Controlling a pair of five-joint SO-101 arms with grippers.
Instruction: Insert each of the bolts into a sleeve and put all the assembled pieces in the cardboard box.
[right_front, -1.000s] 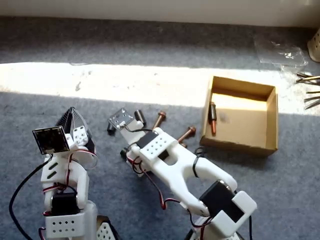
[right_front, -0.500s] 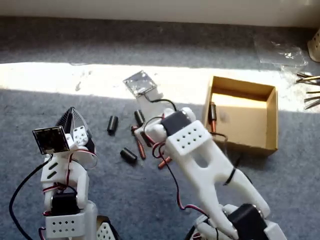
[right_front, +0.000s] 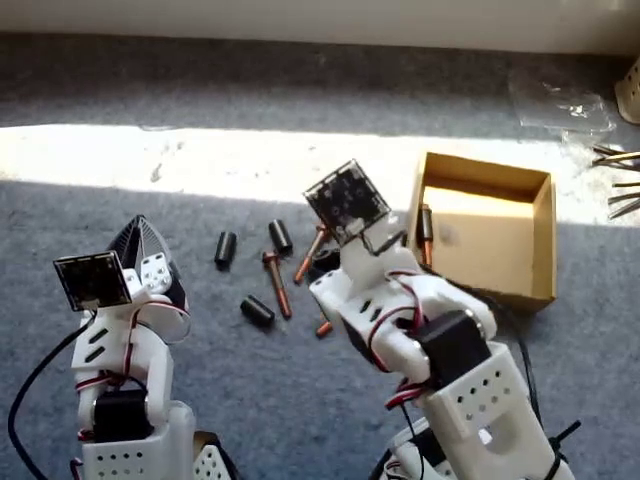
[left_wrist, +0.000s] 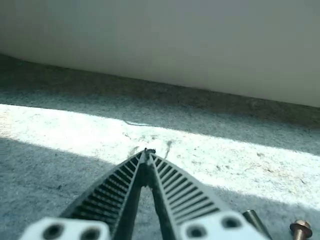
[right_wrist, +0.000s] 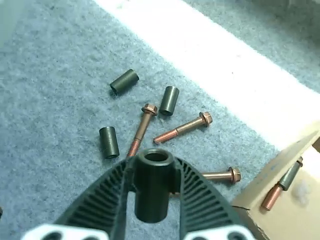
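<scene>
High view overhead, left wrist low toward wall (left_wrist: 200, 40), right wrist above bolts (right_wrist: 181, 129)

Grey carpet (right_front: 250, 400), bright sunlight band (right_front: 200, 165) across it, pale wall (left_wrist: 200, 40) behind.

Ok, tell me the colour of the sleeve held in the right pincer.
Dark olive, nearly black; the right wrist view shows the sleeve best.

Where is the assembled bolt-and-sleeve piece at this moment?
In the high view, the assembled piece lies inside the cardboard box, against its left-hand wall.
</scene>
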